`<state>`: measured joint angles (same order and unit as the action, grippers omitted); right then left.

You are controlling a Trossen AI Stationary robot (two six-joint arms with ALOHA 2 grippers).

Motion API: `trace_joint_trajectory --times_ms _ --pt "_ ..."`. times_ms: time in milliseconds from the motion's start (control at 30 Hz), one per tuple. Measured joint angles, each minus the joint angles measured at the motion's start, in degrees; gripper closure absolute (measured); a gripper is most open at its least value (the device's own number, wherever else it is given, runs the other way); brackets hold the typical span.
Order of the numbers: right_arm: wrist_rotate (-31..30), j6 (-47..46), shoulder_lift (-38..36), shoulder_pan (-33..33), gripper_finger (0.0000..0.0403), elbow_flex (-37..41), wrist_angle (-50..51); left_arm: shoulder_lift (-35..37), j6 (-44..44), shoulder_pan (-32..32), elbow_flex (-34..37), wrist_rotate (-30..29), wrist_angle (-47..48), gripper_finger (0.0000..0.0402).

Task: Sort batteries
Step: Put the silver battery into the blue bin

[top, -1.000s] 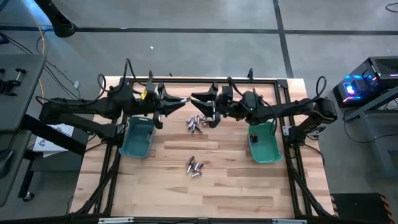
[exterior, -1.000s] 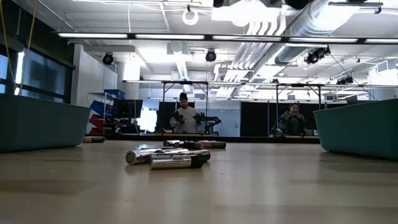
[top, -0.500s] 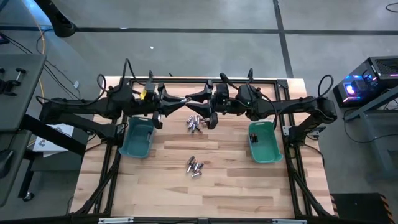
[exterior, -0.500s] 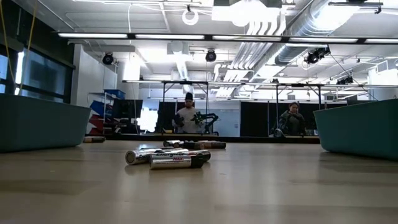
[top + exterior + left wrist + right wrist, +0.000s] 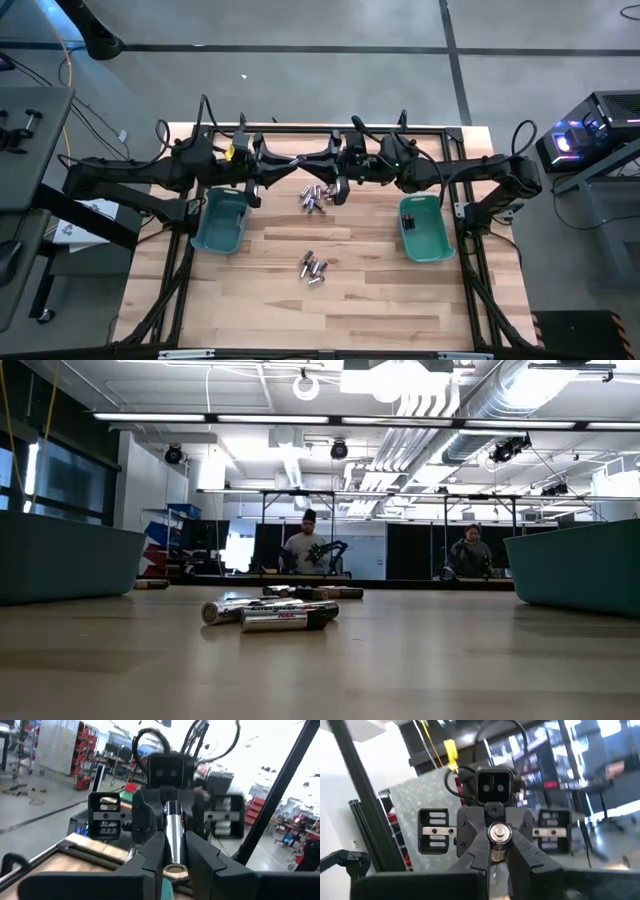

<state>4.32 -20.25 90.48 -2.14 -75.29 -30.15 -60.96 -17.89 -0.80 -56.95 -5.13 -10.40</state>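
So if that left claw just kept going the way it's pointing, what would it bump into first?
Most likely the right gripper. The left gripper, shut on a silvery battery, points straight at it above the table, and that one grips the same battery's far end. They look nearly nose to nose, though depth is hard to judge.

held battery (image 5: pixel 172 832): silvery-grey cylinder, level in the air, clamped end to end between both grippers, above the table's far edge
far pile (image 5: pixel 314 196): silvery cells lying jumbled, between the teal bins
near pile (image 5: pixel 313 267): few silvery cells lying flat, nearer the table's front edge
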Motion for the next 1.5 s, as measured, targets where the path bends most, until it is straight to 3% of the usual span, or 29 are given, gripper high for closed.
trace_joint_trajectory --times_ms 267,433,767,1133,1500 --pt "0.2 -0.7 0.0 -0.9 0.0381 -10.0 27.6 -0.1 0.1 0.0 0.0 -1.5 10.7 0.0289" --pt "0.2 -0.4 0.0 -1.4 0.0381 -14.3 39.6 -0.3 0.2 -0.1 0.0 -2.0 16.0 0.0277" --pt "1.9 -1.6 1.8 -1.6 0.0381 -14.4 42.8 -2.7 6.4 0.3 0.0 -1.8 18.7 0.0278" --pt "1.0 -0.3 3.4 -1.6 0.0381 -14.3 45.2 -4.7 1.5 0.4 0.0 -0.7 19.4 0.0263" --pt "0.8 -0.3 3.4 -1.6 0.0381 -14.3 46.8 -4.7 0.1 0.4 0.0 -0.3 19.6 0.0344"
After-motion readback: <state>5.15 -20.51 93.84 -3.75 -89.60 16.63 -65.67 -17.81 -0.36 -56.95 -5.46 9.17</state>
